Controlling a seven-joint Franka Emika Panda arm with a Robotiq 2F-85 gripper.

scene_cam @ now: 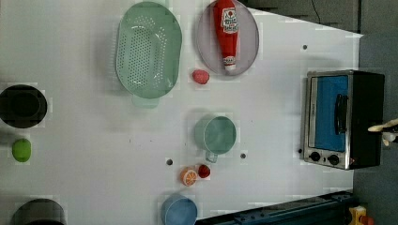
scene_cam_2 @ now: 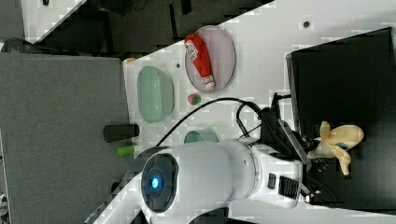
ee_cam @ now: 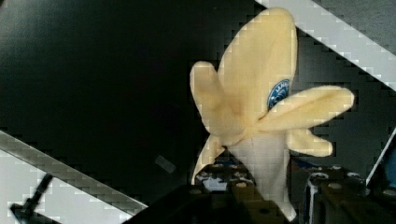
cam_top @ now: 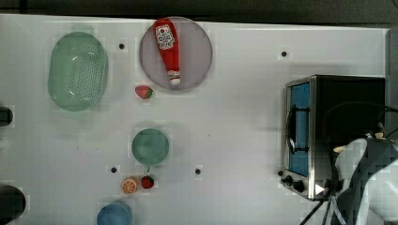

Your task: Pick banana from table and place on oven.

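Banana (ee_cam: 254,93): soft, matt, plush-like cloth with a small printed sticker. Oven (cam_top: 335,136): matt black top, brushed silver metal front frame, glossy bluish glass door. Desk (cam_top: 234,122): smooth white surface, faint sheen. Ketchup bottle (cam_top: 168,49): glossy red plastic. Colander (scene_cam: 148,49): pale green perforated plastic.
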